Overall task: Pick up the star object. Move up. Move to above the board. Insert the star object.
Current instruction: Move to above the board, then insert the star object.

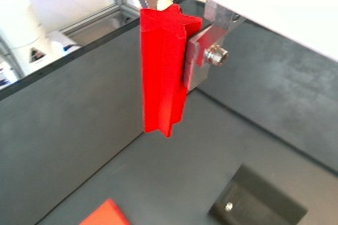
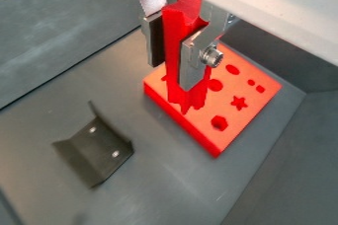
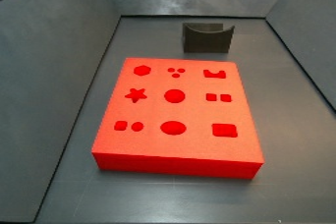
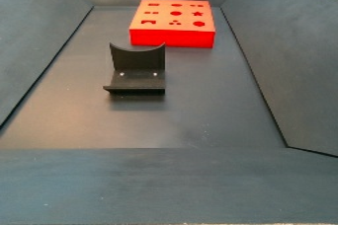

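My gripper [image 2: 176, 56] is shut on the star object [image 2: 179, 27], a slim red peg with a star-shaped cross-section, held upright between the silver fingers [image 2: 197, 63]. Both wrist views show it, with the gripper [image 1: 169, 71] clamped on the peg [image 1: 161, 71] and the peg's lower end free in the air. The board [image 2: 227, 122], a flat red block with dark cut-outs, lies below and just beyond the peg. Its star hole [image 2: 240, 102] is open. The board [image 3: 178, 144] and star hole [image 3: 136, 95] show in a side view, and the board [image 4: 172, 34] in the other. Neither side view shows the gripper.
The dark fixture [image 2: 93, 145] stands on the grey floor apart from the board. It also shows in both side views [image 3: 206, 36] [image 4: 136, 68] and in a wrist view [image 1: 264, 204]. Sloping dark walls [image 4: 40, 61] enclose the floor.
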You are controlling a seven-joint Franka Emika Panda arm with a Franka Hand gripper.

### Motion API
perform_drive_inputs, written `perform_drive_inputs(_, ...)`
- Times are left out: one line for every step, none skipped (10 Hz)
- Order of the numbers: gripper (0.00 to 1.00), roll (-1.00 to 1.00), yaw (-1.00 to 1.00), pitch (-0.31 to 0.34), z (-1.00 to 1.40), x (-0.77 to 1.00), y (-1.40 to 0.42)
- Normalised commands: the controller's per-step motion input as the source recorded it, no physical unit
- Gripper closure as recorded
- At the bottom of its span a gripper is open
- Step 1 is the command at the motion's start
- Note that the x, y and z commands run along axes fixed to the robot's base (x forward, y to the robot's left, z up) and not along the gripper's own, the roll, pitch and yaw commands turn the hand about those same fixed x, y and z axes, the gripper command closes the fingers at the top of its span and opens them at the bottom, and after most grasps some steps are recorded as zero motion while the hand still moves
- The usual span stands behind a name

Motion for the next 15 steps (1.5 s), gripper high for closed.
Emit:
perform_drive_inputs(1.0,-0.01,0.0,-0.025,-0.08,0.02,-1.0)
perform_drive_inputs(1.0,0.01,0.01,-0.01,-0.08,0.03,-1.0)
perform_drive_inputs(1.0,-0.01,0.01,-0.001,-0.08,0.03,-1.0)
perform_drive_inputs(1.0,0.0,0.01,0.004,-0.08,0.04,-1.0)
perform_drive_inputs(1.0,-0.01,0.0,0.013,-0.08,0.05,-1.0)
perform_drive_inputs(1.0,0.0,0.01,0.021,-0.08,0.08,-1.0)
perform_drive_inputs(1.0,0.0,0.01,0.026,-0.08,0.1,-1.0)
perform_drive_inputs(1.0,0.0,0.01,0.021,-0.06,0.11,-0.72)
perform_drive_inputs(1.0,0.0,0.01,0.017,-0.03,0.08,-0.48)
perform_drive_inputs(1.0,0.01,0.0,0.016,-0.01,0.06,-0.22)
perform_drive_inputs(1.0,0.0,0.0,0.0,-0.02,0.0,0.0)
perform_drive_inputs(1.0,0.0,0.01,0.0,-0.16,-0.02,0.0)
perform_drive_inputs(1.0,0.03,0.06,0.0,-0.29,-0.09,0.0)
perform_drive_inputs(1.0,0.07,0.19,-0.001,-0.46,-0.19,0.0)
perform_drive_inputs(1.0,0.11,0.28,-0.013,-0.65,-0.17,0.0)
